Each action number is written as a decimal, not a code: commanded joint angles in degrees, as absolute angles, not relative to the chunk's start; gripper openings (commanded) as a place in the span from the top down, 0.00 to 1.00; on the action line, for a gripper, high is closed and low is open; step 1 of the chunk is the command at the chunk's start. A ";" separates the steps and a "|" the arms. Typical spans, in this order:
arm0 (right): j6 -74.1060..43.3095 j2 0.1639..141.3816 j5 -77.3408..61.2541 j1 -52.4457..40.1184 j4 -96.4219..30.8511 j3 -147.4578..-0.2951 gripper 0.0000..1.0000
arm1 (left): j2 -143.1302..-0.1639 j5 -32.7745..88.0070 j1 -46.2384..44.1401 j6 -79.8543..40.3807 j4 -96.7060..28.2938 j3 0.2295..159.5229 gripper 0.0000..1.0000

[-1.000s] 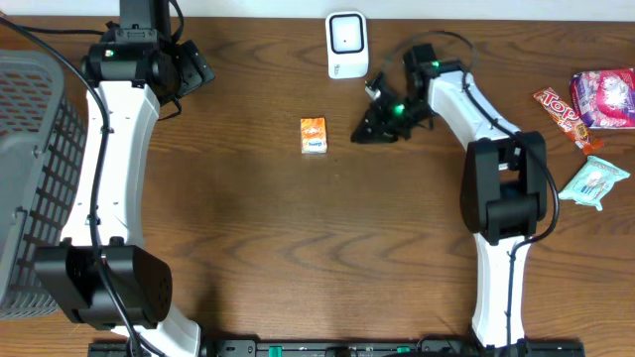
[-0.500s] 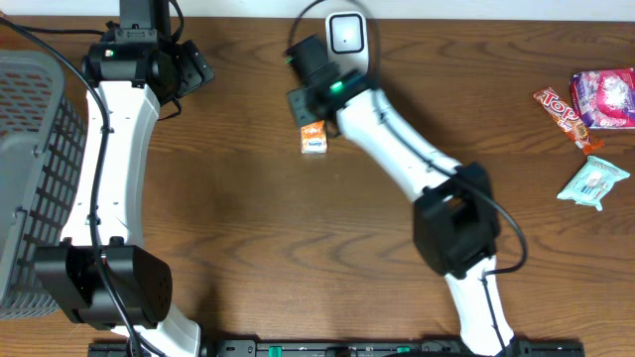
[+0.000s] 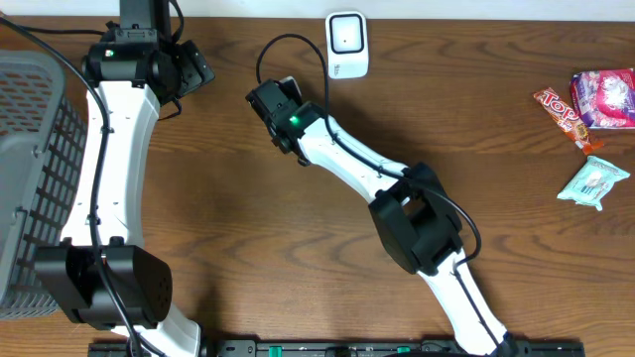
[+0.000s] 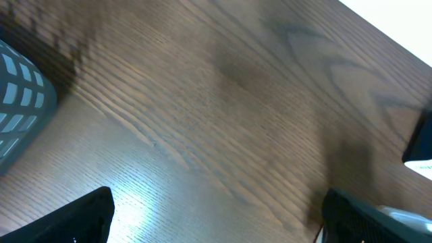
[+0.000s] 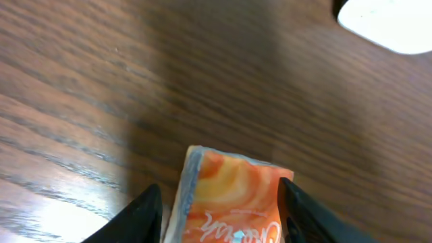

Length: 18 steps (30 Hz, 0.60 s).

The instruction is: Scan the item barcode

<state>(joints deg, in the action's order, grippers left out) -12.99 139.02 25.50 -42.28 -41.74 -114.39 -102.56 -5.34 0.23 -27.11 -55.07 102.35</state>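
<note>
At the far left of the bench [image 3: 248, 258] stood a grey basket [image 3: 30, 169]. Near it our left hand [image 4: 216, 202] hung released above the wood, its fingers spread wide. Toward the middle, our right hand [image 5: 219, 202] grasped the orange packet [image 5: 236, 179] between its fingers, a little left of the white barcode scanner [image 3: 347, 45]. From overhead the hand hid the packet. At the far right lay a red packet [image 3: 561, 111], a pink packet [image 3: 605, 97] and a teal packet [image 3: 593, 183].
</note>
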 commanded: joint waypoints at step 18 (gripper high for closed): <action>-17.34 139.50 17.23 -41.34 -44.84 -111.15 0.99 | -102.76 -6.28 0.25 -26.83 -55.02 102.24 0.02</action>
